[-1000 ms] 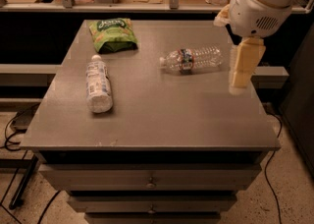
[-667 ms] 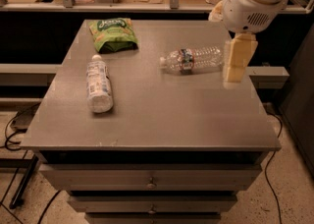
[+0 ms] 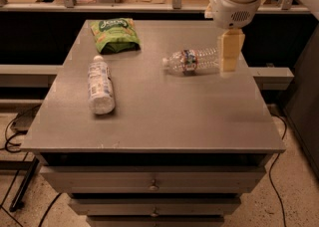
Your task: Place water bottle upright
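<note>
The water bottle (image 3: 191, 60) lies on its side in the upper right part of the frame, on the far right area of the grey table (image 3: 164, 121). It runs nearly left to right, tilted a little so that its right end sits higher in the frame. It is a small bottle of clear plastic with ribbed walls that catch the light, and the grey top shows through them. A narrow dark band with blue and red on it wraps its middle. The left end is a narrow neck with a white cap. The right end is covered by the gripper, so the shape there cannot be told.

The gripper (image 3: 228, 65) hangs down from the robot's rounded white wrist at the upper right of the frame. It shows as a single cream-coloured block pointing at the table, its lower part overlapping the bottle's right end. It is open, but whether it touches the bottle cannot be told.

In the left half of the frame an opaque whitish bottle (image 3: 99, 86) with a large printed label also lies on its side, well apart from the clear one. A green snack bag (image 3: 115, 33) lies near the table's far left corner. Drawers (image 3: 152, 181) sit beneath the table top.
</note>
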{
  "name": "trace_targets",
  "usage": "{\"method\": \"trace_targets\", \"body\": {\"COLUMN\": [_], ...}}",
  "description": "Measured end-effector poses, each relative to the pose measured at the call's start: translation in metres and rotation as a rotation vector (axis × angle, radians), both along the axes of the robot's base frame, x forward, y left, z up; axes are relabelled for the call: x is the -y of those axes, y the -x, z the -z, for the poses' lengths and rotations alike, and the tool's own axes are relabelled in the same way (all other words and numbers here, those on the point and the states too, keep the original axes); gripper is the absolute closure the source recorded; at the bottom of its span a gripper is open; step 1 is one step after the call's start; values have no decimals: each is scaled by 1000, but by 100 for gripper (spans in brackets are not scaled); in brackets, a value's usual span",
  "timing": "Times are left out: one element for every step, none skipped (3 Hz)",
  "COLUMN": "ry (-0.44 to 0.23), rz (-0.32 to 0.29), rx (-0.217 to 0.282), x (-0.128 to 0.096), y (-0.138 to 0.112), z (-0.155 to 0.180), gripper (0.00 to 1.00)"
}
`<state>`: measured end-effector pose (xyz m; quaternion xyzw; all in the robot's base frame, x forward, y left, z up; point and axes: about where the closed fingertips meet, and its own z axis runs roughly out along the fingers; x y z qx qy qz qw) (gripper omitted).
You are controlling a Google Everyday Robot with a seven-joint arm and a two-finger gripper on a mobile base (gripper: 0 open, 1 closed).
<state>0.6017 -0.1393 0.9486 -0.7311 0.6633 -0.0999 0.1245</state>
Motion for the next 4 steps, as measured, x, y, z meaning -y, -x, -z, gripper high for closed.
{"method": "trace_targets", "body": {"ry": [71,113,142,150], "rz": [1,-1,5,7], "rx": [8,-12,-42,-68], "x": [-5,-9,-6,-7], "y": [-23,-40,-55,-66], "z": [24,48,70,86], "gripper": [0,0,0,0]}}
